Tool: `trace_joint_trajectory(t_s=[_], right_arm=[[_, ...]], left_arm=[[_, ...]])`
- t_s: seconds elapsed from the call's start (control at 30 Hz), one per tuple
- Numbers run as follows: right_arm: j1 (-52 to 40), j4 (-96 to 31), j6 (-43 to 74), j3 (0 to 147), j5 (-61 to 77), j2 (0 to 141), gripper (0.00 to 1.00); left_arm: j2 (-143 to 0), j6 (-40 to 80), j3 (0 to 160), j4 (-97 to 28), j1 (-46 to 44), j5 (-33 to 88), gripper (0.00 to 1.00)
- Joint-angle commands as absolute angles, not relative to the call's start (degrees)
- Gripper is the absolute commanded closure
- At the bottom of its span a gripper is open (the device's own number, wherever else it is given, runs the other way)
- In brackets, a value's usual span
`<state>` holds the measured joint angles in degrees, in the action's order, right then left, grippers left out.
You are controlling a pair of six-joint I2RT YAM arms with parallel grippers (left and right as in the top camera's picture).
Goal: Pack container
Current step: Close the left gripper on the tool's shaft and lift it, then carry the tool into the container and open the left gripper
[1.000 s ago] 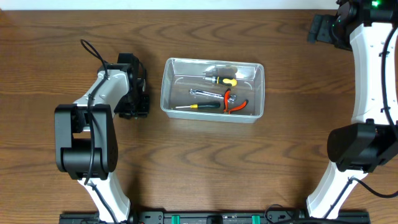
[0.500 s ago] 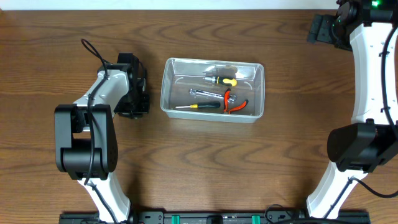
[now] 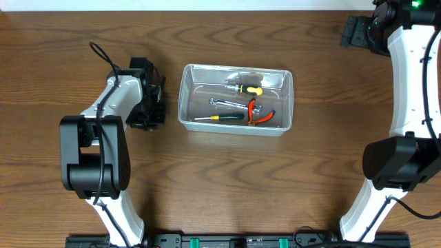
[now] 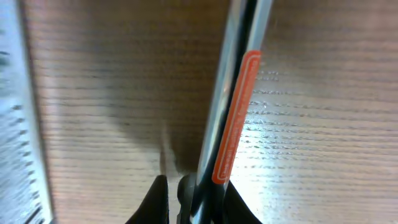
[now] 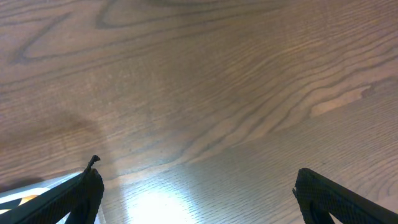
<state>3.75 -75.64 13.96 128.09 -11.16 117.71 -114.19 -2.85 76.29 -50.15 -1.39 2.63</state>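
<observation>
Left arm (image 3: 114,96): folded low over the table (image 3: 227,179), with its wrist just beside the left wall of the container (image 3: 185,96).

Left fingers (image 4: 196,200): closed tight on a chrome tool (image 4: 217,106) that bears an orange label. What kind of tool cannot be told. It is blurred and cut off at the frame edges in the wrist view, and hidden under the wrist from overhead.

Right arm (image 3: 410,76): stretched to the far right corner of the table, well apart from the container.

Right fingers (image 5: 198,174): spread wide, nothing between them.

Container: mid-table, upright. It holds a yellow-and-black screwdriver (image 3: 246,89), a second screwdriver (image 3: 220,118), a wrench (image 3: 222,102) and red-handled pliers (image 3: 260,115).

Clearance: open table lies before, behind and to the right of the container. Only its left wall is crowded, by the left wrist.
</observation>
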Motion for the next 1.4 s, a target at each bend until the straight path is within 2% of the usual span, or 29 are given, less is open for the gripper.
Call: trace_joint_trajectory(t_s=[0.0, 0.33, 0.67, 1.2, 1.37], right_arm=[[3.68, -75.68, 13.21, 128.40, -11.35, 117.32, 0.01], [3.68, -75.68, 13.19, 128.40, -11.35, 117.32, 0.01], [3.68, -75.68, 13.19, 128.40, -11.35, 117.32, 0.01], [3.68, -75.68, 13.21, 128.40, -11.35, 117.32, 0.01], [3.68, -75.68, 13.21, 128.40, -11.35, 117.32, 0.01]], left_arm=[[-110.00, -2.74, 80.82, -51.33, 0.08, 2.55, 0.94], [-96.73, -2.85, 84.38, -50.70, 0.51, 2.72, 0.94], [-86.15, -16.47, 84.38, -47.77, -6.37, 16.14, 0.94], [-88.09, -39.09, 84.36, -47.03, -22.52, 17.96, 0.94], [-92.33, -40.29, 84.33, -47.13, -24.05, 17.91, 0.94]])
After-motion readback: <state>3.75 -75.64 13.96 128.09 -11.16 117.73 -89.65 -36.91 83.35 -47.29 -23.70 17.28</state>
